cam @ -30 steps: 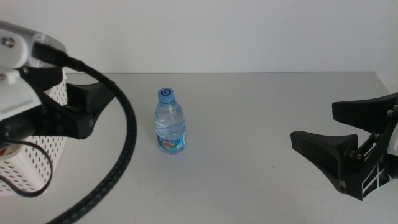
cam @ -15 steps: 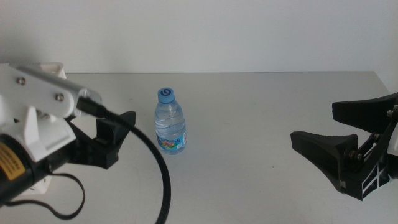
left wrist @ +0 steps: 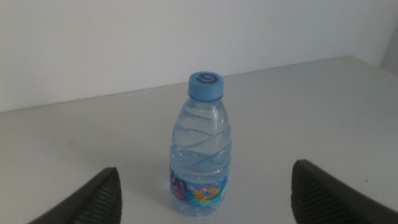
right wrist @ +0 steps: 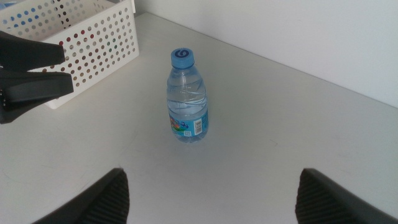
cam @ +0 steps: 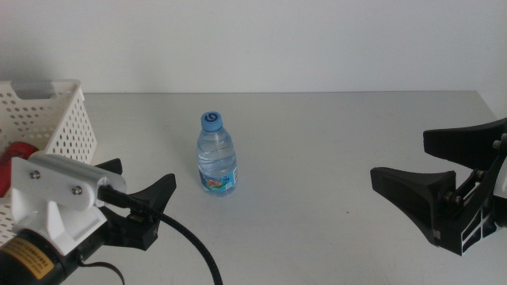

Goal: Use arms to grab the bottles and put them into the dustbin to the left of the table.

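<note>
You're lining up on 1 water bottle (cam: 216, 155), upright mid-table (cam: 317, 158). Your left gripper (cam: 146, 198) sits near it, jaws spread wide, empty. Next, advance to straddle it, then close. The right gripper (cam: 424, 162) waits, also spread.

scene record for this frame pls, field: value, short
bottle: water bottle upright on the table, blue cap on
basket: white basket at table's left, something red inside
left gripper: left gripper open, low, facing the bottle, not touching
right gripper: right gripper open, at table's right, apart from bottle
</note>
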Robot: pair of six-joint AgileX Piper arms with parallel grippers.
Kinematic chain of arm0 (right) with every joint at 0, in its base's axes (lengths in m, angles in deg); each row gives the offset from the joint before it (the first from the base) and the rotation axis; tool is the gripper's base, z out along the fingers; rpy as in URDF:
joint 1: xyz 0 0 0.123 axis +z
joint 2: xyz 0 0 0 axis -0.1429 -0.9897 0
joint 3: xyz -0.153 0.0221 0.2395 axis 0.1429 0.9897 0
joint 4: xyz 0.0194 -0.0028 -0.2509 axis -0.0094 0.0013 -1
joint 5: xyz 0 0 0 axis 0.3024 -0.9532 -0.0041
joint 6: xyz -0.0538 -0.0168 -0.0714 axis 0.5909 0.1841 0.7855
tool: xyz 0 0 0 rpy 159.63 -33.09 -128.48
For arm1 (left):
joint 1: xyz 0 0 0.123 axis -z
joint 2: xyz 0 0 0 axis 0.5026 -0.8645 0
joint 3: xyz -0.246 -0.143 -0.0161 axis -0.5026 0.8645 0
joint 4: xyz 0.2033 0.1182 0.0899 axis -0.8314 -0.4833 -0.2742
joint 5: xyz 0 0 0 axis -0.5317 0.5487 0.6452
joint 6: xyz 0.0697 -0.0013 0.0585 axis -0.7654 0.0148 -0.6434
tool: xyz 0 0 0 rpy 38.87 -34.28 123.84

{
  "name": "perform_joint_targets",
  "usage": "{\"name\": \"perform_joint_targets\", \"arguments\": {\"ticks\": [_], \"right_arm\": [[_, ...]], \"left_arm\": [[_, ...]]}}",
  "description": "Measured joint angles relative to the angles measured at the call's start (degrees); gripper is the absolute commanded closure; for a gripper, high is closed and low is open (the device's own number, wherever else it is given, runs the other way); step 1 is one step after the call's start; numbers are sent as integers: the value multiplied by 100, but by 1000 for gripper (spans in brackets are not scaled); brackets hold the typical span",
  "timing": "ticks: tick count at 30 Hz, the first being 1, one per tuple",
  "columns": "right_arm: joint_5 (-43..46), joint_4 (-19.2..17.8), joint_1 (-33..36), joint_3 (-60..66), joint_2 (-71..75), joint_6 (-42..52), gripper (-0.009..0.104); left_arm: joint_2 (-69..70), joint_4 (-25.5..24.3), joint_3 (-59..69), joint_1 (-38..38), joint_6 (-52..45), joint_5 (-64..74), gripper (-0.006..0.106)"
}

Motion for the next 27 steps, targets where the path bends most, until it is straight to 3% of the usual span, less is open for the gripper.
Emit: {"name": "perform_joint_targets", "arguments": {"ticks": [7, 13, 27], "right_arm": [[0, 0, 0, 0, 0, 0, 24], [0, 0, 0, 0, 0, 0, 24], [0, 0, 0, 0, 0, 0, 24]], "left_arm": [[-617, 23, 0, 0, -59, -302, 7], [-1449, 1, -103, 0, -59, -1468, 7], [-3520, -282, -1732, 0, 9, -1589, 7]]}}
